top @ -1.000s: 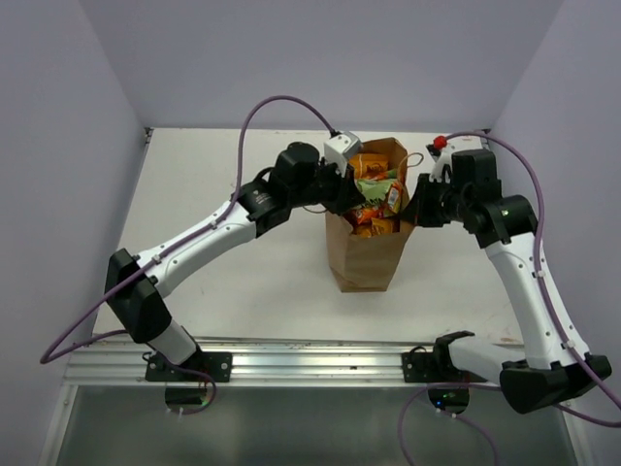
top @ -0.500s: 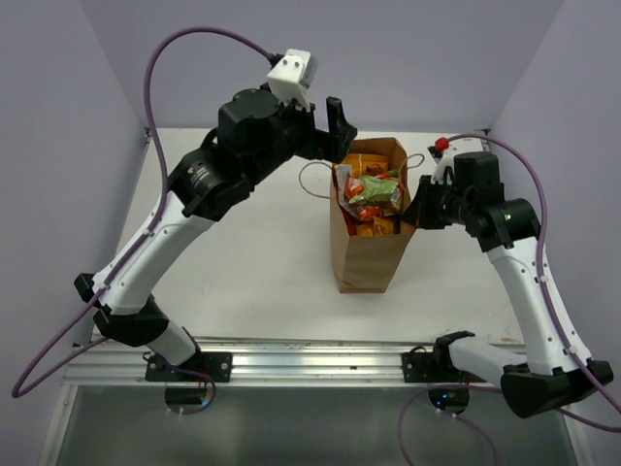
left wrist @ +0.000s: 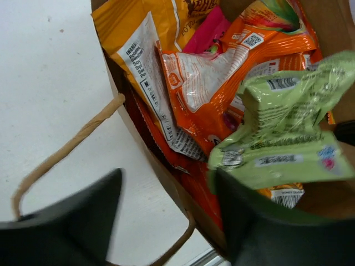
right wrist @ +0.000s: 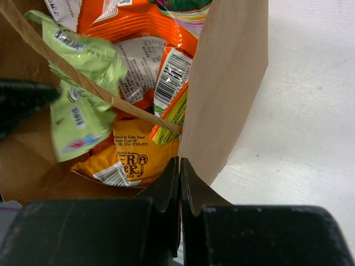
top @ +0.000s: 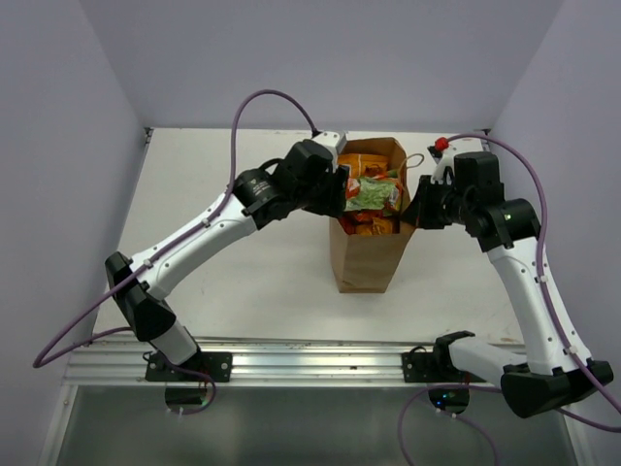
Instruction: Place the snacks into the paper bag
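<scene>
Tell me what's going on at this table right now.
Two robot arms are packing snacks into a standing paper bag. The right gripper is shut on the bag's right rim, steadying it. The left gripper hangs open over the left rim, holding nothing, one finger above the mouth and the other outside. A green packet lies on top of the orange packets, with the bag nearly full.

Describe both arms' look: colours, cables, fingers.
Left arm and right arm match: white link shells, black joints and bases. A purple cable loops along each. Fingers are plain black; the left wrist carries a white camera housing.
</scene>
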Available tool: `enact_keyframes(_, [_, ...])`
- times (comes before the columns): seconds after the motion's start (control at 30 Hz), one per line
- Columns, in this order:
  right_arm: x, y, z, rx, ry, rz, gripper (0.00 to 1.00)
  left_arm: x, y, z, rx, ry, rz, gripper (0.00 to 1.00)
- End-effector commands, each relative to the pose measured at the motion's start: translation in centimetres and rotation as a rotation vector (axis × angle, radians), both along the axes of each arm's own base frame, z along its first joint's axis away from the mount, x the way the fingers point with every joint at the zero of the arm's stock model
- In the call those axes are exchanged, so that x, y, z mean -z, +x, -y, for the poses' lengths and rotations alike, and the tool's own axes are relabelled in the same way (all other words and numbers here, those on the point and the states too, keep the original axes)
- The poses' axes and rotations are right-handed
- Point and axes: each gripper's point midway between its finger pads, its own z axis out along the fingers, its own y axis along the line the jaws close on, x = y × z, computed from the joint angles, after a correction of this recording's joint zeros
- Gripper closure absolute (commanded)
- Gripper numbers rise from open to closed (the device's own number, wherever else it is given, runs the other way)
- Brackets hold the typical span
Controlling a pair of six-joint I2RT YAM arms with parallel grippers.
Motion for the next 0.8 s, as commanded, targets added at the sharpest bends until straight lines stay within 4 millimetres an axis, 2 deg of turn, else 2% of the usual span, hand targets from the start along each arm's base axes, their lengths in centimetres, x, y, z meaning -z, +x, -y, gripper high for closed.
enact_keyframes(0.0, [-0.9,-1.0,-1.0,-0.048,0.049,0.019,1.00,-1.6,-0.4,0.3,0.011,-0.061,0.017,0.47])
enact_keyframes(0.03, [-0.7,-1.1,-1.0,-0.048,0.049,0.014,1.00,-1.7,-0.3,0.1,-0.001,-0.055,0.021,0.99])
enact_keyframes(0.2, [-1.0,-1.3,-1.6,-0.089,0.052,0.010,1.00,-4.1,0.0,-0.5,-0.016,-0.069,0.077,1.00])
enact_keyframes(0.23, [-1.1,-1.1,-2.0,-0.101,0.043,0.005,1.00,-5.5,0.3,-0.8,-0.030,-0.082,0.107,1.00])
enact_keyframes(0.27, [-2.3,-0.9,-2.5,-0.113,0.036,0.033,1.00,-6.2,0.2,-1.3,-0.043,-0.079,0.116,1.00])
enact_keyframes(0.3, [-2.7,-1.6,-3.9,-0.164,0.015,0.038,1.00,-7.0,0.2,-1.8,-0.057,-0.081,0.132,1.00])
enact_keyframes(0.33, [-3.1,-1.3,-4.0,-0.148,-0.031,0.058,1.00,-8.7,0.4,-2.4,-0.088,-0.090,0.167,1.00])
enact_keyframes(0.37, [-4.3,-0.8,-4.8,-0.158,-0.056,0.080,1.00,-9.4,0.0,-3.4,-0.104,-0.083,0.174,1.00])
enact_keyframes(0.4, [-4.8,-1.6,-6.6,-0.217,-0.066,0.097,1.00,-10.1,-0.1,-3.9,-0.118,-0.086,0.185,1.00])
enact_keyframes(0.43, [-5.3,-1.2,-7.0,-0.208,-0.087,0.119,1.00,-10.6,-0.3,-4.8,-0.148,-0.080,0.194,1.00])
enact_keyframes(0.47, [-6.6,-1.3,-8.5,-0.230,-0.067,0.146,1.00,-12.0,-0.8,-5.7,-0.166,-0.103,0.216,1.00])
enact_keyframes(0.5, [-7.1,-1.2,-9.1,-0.233,-0.060,0.156,1.00,-12.4,-0.9,-6.4,-0.196,-0.110,0.226,1.00])
enact_keyframes(0.53, [-7.9,-1.2,-9.4,-0.230,-0.050,0.177,1.00,-12.5,-1.3,-7.1,-0.206,-0.104,0.224,1.00])
enact_keyframes(0.57, [-7.7,-1.4,-10.4,-0.250,-0.045,0.165,1.00,-12.7,-1.7,-7.9,-0.222,-0.109,0.225,1.00])
enact_keyframes(0.63, [-7.5,-1.6,-11.1,-0.270,-0.048,0.157,1.00,-11.8,-2.2,-8.5,-0.238,-0.104,0.205,1.00])
enact_keyframes(0.67, [-7.1,-1.8,-11.5,-0.282,-0.057,0.148,1.00,-10.1,-2.7,-8.8,-0.236,-0.085,0.176,1.00])
enact_keyframes(0.73, [-5.6,-1.9,-11.7,-0.290,-0.080,0.123,1.00,-8.6,-3.3,-8.5,-0.224,-0.103,0.135,1.00])
enact_keyframes(0.77, [-5.2,-2.0,-12.1,-0.297,-0.075,0.116,1.00,-6.1,-3.9,-8.9,-0.221,-0.069,0.101,1.00])
